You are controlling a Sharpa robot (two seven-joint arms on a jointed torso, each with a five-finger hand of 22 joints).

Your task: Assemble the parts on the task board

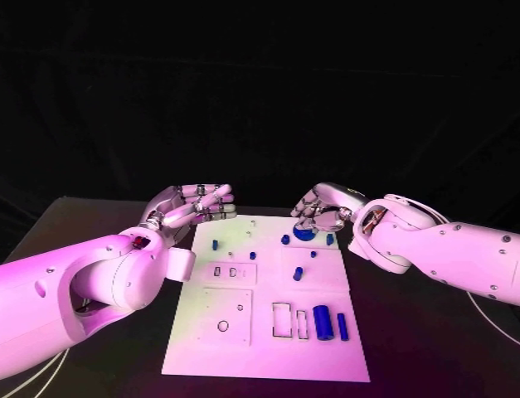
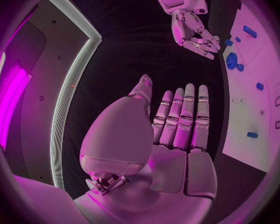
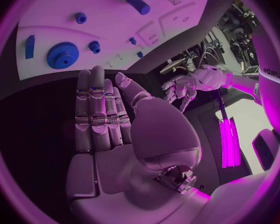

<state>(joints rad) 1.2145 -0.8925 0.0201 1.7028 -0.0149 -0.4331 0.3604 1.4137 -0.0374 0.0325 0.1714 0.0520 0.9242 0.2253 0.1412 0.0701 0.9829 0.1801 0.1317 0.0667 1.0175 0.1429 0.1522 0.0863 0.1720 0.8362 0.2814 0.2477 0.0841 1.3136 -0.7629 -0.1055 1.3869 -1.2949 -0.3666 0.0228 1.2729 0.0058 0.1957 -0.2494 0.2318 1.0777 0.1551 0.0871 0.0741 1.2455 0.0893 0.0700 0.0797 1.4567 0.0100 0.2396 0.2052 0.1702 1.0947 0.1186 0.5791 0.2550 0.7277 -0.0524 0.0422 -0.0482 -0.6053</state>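
The white task board [image 1: 272, 348] lies in the middle of the black table. At its far end a blue gear [image 1: 304, 235] lies flat, with small blue pegs [image 1: 286, 239] around it. A large blue cylinder [image 1: 322, 322] and a flat blue piece [image 1: 342, 325] lie near the front right. My right hand [image 1: 323, 209] hovers above the gear, holding nothing, its fingers straight [image 3: 99, 109]. My left hand [image 1: 194, 203] hangs off the board's far left corner, fingers [image 2: 180, 119] stretched out and empty. The gear [image 3: 63, 55] lies below the right hand's fingertips.
Rectangular and round cut-outs [image 1: 289, 319] mark the board's near half. More small blue pegs [image 1: 297, 274] stand mid-board. Black table [image 1: 415, 332] lies bare on both sides of the board. A black curtain closes the back.
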